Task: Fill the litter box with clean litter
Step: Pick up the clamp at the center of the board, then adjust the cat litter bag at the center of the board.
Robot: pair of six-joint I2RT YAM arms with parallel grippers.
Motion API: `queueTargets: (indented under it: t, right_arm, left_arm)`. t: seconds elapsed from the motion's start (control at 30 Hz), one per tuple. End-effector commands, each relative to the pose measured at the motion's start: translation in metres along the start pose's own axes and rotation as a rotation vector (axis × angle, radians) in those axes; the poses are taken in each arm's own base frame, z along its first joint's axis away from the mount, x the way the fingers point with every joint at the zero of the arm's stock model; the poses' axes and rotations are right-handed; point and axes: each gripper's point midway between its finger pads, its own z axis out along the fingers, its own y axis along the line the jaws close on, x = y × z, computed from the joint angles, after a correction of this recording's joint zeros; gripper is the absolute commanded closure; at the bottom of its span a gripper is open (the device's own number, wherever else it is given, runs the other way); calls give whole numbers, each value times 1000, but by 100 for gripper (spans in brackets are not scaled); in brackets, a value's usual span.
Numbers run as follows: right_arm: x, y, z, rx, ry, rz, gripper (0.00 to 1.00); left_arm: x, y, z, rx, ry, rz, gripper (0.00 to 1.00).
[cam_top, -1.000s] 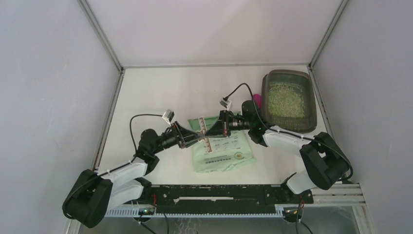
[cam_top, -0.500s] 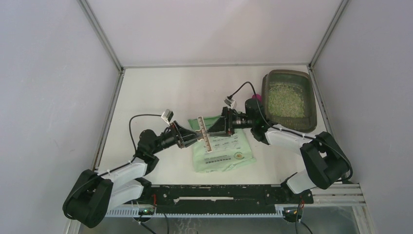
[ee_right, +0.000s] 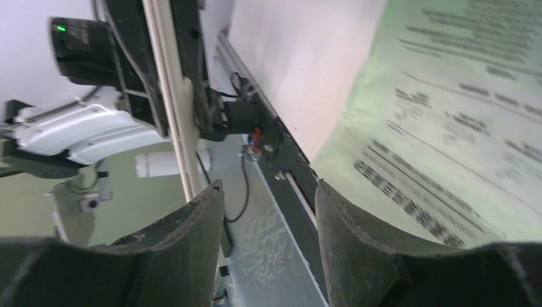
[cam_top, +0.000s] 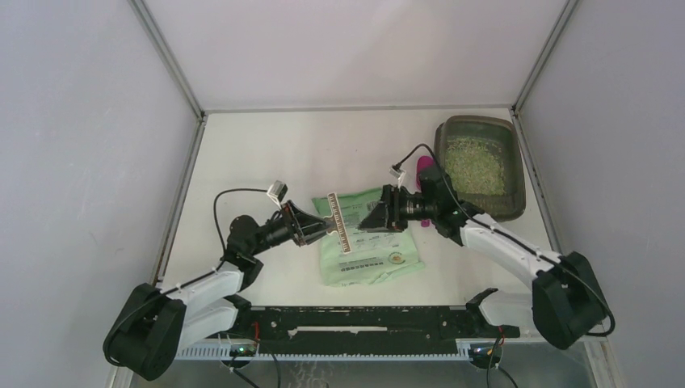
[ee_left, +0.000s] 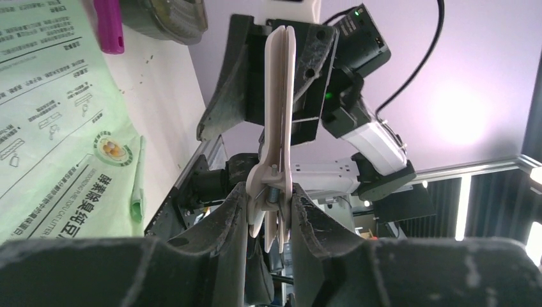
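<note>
The litter box (cam_top: 518,212) stands at the back right with clean litter (cam_top: 476,166) spread inside it. My left gripper (cam_top: 323,229) (ee_left: 271,198) is shut on the hinge end of a long white bag clip (cam_top: 340,225) (ee_left: 279,121) and holds it well above the green bag (cam_top: 371,252). To the clip's right, my right gripper (cam_top: 369,220) (ee_right: 268,192) stands open and empty, a short way off the clip (ee_right: 172,96). The bag (ee_right: 447,121) lies flat on the table below both grippers.
A magenta scoop (cam_top: 423,167) (ee_left: 108,29) lies beside the litter box's left wall. The black rail (cam_top: 363,319) runs along the near edge. The enclosure's walls close in on the left, back and right.
My right gripper has opened, let go of the clip and drawn back to the right. The left gripper still holds the clip in nearly the same place.
</note>
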Motion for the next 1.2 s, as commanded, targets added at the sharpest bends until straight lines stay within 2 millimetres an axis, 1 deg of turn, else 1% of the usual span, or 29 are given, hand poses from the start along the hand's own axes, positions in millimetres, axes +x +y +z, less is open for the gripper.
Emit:
queueTargets:
  t: [0.0, 0.07, 0.17, 0.23, 0.3, 0.33, 0.37, 0.4, 0.47, 0.5, 0.53, 0.63, 0.73, 0.83, 0.9, 1.03, 1.17]
  right_arm:
    - [32, -40, -30, 261, 36, -41, 39]
    - [47, -53, -44, 328, 31, -50, 39]
    - [73, -56, -56, 338, 33, -76, 43]
    - [95, -59, -64, 378, 43, -118, 47]
    - [117, -67, -70, 425, 53, -132, 55]
    - [128, -68, -70, 425, 50, -126, 59]
    - [144, -67, -68, 410, 68, -128, 62]
    - [151, -67, -67, 410, 59, -112, 64]
    - [163, -73, -68, 437, 38, -89, 65]
    - [163, -80, -69, 473, -10, -84, 65]
    - [169, -81, -67, 467, -11, -76, 65]
    - [176, -93, -57, 487, -50, -53, 65]
    - [178, -111, -50, 589, -82, -63, 65]
    - [171, -125, -42, 674, -133, -87, 63]
    - [163, -129, -37, 699, -173, -101, 62]
    - [149, -132, -30, 726, -210, -119, 60]
    - [135, -134, -29, 754, -239, -136, 60]
  left_arm:
    - [6, 13, -8, -50, 13, 48, 100]
    - [8, 24, -12, -104, 9, 45, 100]
    - [10, 28, -17, -132, 4, 58, 100]
    - [12, 30, -20, -155, 2, 68, 100]
    - [13, 31, -23, -174, -3, 77, 100]
    - [13, 31, -24, -182, -6, 87, 100]
    - [13, 30, -26, -188, -7, 97, 100]
    - [14, 31, -27, -199, -9, 101, 100]
    - [14, 33, -29, -213, -14, 106, 100]
    - [13, 34, -29, -214, -16, 107, 100]
    - [14, 35, -29, -219, -16, 108, 100]
    - [13, 39, -30, -229, -21, 104, 100]
    - [13, 38, -30, -228, -25, 107, 100]
    - [13, 37, -31, -226, -29, 110, 100]
    - [13, 35, -31, -225, -28, 115, 100]
    - [13, 34, -31, -222, -28, 120, 100]
    - [12, 35, -31, -225, -28, 123, 100]
